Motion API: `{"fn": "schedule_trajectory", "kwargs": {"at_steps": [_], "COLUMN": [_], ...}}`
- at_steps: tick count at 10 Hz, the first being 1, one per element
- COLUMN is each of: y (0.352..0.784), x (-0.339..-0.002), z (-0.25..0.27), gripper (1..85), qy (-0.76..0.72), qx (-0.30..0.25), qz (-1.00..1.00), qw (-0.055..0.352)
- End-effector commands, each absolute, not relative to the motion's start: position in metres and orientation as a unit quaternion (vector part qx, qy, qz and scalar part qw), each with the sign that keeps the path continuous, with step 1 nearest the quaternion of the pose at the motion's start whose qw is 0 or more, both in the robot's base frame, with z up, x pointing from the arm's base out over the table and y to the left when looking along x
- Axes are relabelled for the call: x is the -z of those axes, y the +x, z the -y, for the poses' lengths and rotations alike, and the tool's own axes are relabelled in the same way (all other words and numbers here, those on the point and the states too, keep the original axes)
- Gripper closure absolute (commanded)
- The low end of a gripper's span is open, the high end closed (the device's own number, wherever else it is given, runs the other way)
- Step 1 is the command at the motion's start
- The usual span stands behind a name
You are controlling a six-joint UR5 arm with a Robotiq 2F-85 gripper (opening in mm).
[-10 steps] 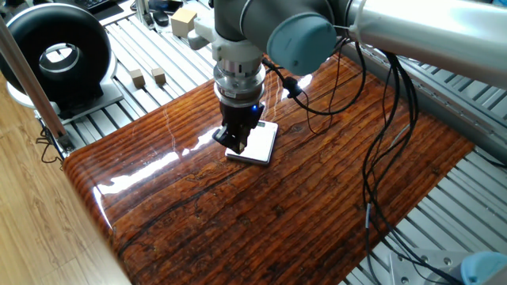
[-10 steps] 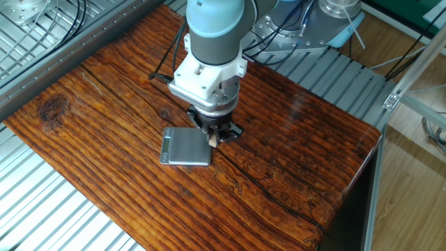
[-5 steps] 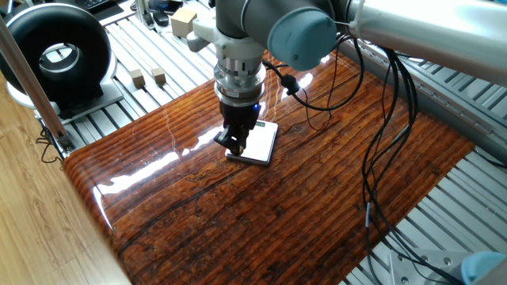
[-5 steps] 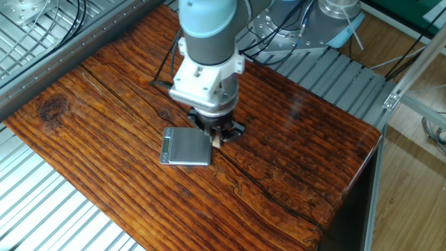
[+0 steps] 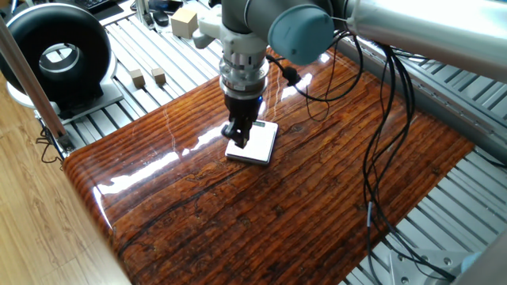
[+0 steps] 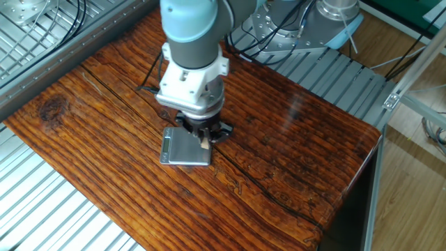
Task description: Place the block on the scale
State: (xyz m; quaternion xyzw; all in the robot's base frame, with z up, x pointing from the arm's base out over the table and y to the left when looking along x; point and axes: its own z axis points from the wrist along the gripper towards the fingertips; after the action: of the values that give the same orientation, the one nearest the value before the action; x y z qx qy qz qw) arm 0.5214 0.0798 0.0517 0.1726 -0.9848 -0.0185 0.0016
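In the one fixed view, you see the gripper (image 5: 240,139) pointing straight down over the scale (image 5: 258,144), which lies flat on the dark wooden desk (image 5: 301,198), nearer the far edge than the near edge. The fingers hang over the scale's left end and hide that part of the plate. You cannot make out the block here, because the black fingers cover it, and from this side you cannot tell how the jaws stand. On the slatted metal past the desk's far left corner sit two small wooden cubes (image 5: 148,77), a larger pale cube (image 5: 184,20) further back, and a black ring-shaped device (image 5: 57,54) at the left.

In the other fixed view, you look at the desk (image 6: 293,160) from the opposite side. The scale (image 6: 182,148) lies near the desk's middle, its grey display strip along the left end. The gripper (image 6: 203,139) hangs over the scale's right portion, and its fingers are closed on the block (image 6: 204,142), a tiny tan piece showing between the dark fingertips. The block is over the plate; whether it touches the plate you cannot tell. Black cables (image 6: 240,49) run off toward the far edge.
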Motion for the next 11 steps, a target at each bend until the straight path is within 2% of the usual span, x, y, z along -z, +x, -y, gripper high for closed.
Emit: {"fn": "schedule_trajectory", "kwargs": {"at_steps": [1,11], "y": [0.532,0.538], "x": [-0.044,-0.036], "z": [-0.065,-0.051], "gripper": [64.3,64.3], "qy": [0.182,0.212], "qx": [0.011,0.003], "qz": [0.983,0.977], "qw": [0.000,0.002]}}
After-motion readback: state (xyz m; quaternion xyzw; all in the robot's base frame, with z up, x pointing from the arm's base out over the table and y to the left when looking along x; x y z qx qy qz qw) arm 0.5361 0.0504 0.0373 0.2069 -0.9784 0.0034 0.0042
